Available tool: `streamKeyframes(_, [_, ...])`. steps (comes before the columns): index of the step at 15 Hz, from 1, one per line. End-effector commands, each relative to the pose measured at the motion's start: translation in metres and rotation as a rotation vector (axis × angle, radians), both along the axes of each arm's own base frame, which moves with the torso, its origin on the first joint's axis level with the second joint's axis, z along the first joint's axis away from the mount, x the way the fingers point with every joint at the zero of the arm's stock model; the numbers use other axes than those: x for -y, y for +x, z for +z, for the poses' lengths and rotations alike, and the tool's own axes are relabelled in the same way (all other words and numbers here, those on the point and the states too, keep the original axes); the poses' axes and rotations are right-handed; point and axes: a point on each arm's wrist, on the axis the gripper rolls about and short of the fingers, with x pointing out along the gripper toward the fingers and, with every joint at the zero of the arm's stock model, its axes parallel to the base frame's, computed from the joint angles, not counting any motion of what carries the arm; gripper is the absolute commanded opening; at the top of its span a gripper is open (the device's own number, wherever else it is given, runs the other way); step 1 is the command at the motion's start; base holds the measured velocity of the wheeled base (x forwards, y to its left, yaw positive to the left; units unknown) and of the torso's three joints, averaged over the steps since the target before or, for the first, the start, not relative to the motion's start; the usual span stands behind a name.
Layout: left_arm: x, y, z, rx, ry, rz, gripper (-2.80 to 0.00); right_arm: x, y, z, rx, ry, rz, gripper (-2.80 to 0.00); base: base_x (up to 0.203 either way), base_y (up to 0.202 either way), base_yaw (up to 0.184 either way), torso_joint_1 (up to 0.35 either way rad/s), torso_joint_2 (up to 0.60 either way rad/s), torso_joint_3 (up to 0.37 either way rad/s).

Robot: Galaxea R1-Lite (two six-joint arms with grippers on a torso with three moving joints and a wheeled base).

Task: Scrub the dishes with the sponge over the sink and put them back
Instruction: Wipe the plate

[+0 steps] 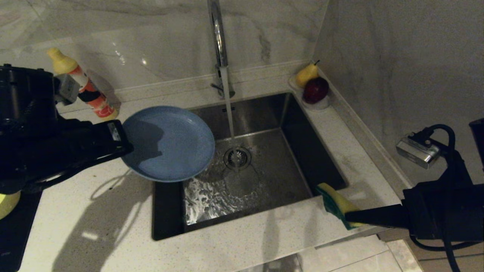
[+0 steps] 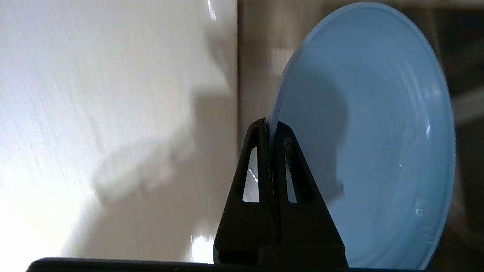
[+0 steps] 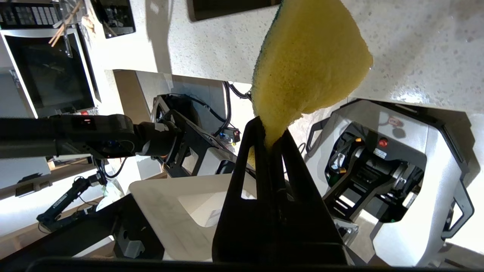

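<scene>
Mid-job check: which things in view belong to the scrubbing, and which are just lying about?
In the job:
- light-blue plate, gripped at its rim by the left gripper, over the sink's left edge
- sponge, clamped in the right gripper, at the front right corner
- sink
- tap, running

Lying about:
- soap bottle
- pear
- red fruit

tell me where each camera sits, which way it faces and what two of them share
Head view: up on the head, looking down at the sink; both black arms show at the edges.
Left wrist view: behind the left gripper, clamped on the plate rim.
Right wrist view: behind the right gripper, pinching the sponge; the robot's base shows below the counter edge.
Shared: head and left wrist both show the plate; head and right wrist both show the sponge.
</scene>
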Motion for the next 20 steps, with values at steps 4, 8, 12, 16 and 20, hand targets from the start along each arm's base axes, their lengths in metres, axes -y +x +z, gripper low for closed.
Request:
streamKeyframes(4, [-0.016,-0.074,-0.028,-0.172,-0.103,-0.092,-2.8,0.001,-0.001,0.0,-0.005,0.003,-0.003,-2.8,0.0,0.0,0.0,0.0,0.0,0.0])
streamKeyframes(8, [-0.022,-0.104,-0.045,-0.19,-0.085,-0.209,-2.8,0.001,-0.001,-0.002,-0.017,-0.004,-0.007,-2.8,0.0,0.0,0.0,0.0,0.0,0.0])
streamKeyframes(12, [-0.027,-0.127,-0.07,-0.218,0.07,-0.299,-2.8,0.002,-0.002,-0.003,-0.019,-0.004,-0.007,-2.8,0.0,0.0,0.0,0.0,0.0,0.0])
streamKeyframes(16, [-0.027,-0.131,-0.09,-0.208,0.153,-0.382,-2.8,0.002,-0.001,-0.004,-0.023,-0.008,-0.008,-2.8,0.0,0.0,0.0,0.0,0.0,0.0])
streamKeyframes(20, [-0.021,-0.116,-0.101,-0.201,0.192,-0.413,-2.8,0.0,0.002,-0.006,-0.027,-0.013,-0.003,-2.8,0.0,0.0,0.0,0.0,0.0,0.0])
